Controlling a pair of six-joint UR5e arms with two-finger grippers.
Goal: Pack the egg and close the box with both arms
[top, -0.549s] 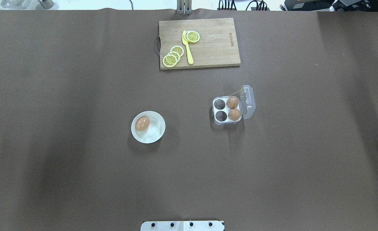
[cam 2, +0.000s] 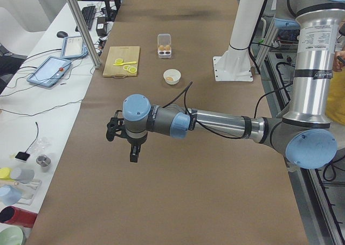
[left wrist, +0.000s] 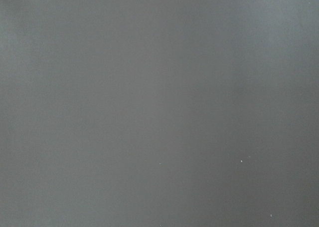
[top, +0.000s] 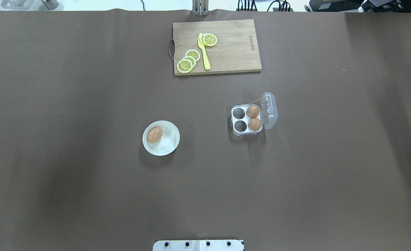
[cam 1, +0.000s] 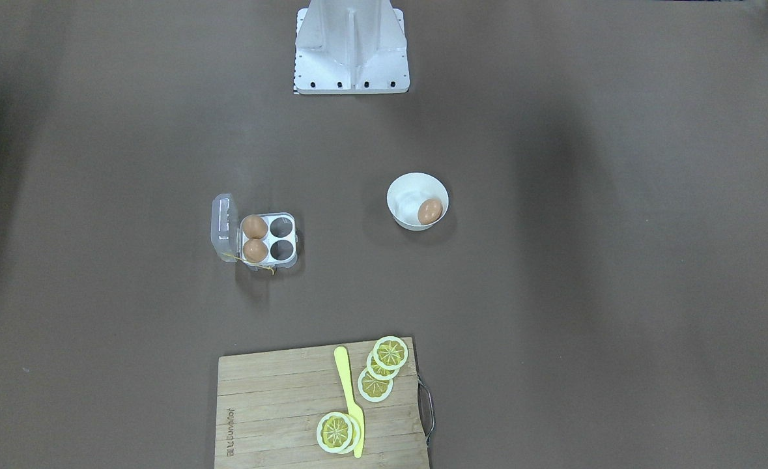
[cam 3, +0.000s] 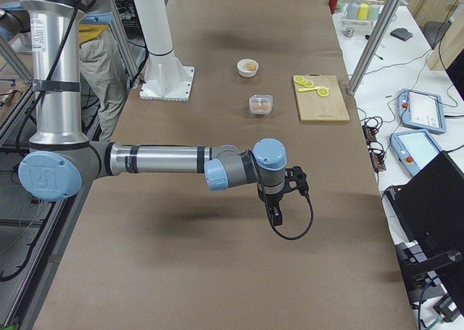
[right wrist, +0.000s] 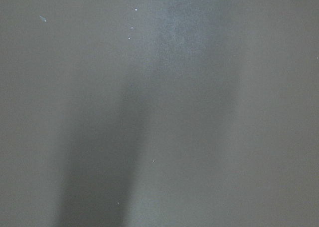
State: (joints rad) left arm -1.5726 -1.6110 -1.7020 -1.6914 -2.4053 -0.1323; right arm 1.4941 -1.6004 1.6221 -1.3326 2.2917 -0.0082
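At the table's [top: 86, 191] middle, off every edge: egg [top: 154, 134] in bowl [top: 170, 141] | box [top: 247, 120] open, half filled | left fingers [cam 2: 133, 154], right fingers [cam 3: 275, 214]: you cannot tell whether apart or together.

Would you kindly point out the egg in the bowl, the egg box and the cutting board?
egg [top: 154, 134], overhead exterior view, middle of its shell.
box [top: 240, 126], overhead exterior view, one empty cell.
cutting board [top: 233, 52], overhead exterior view, bare wood on its right half.

egg [cam 1: 429, 211] in bowl [cam 1: 405, 195], box [cam 1: 269, 238] open
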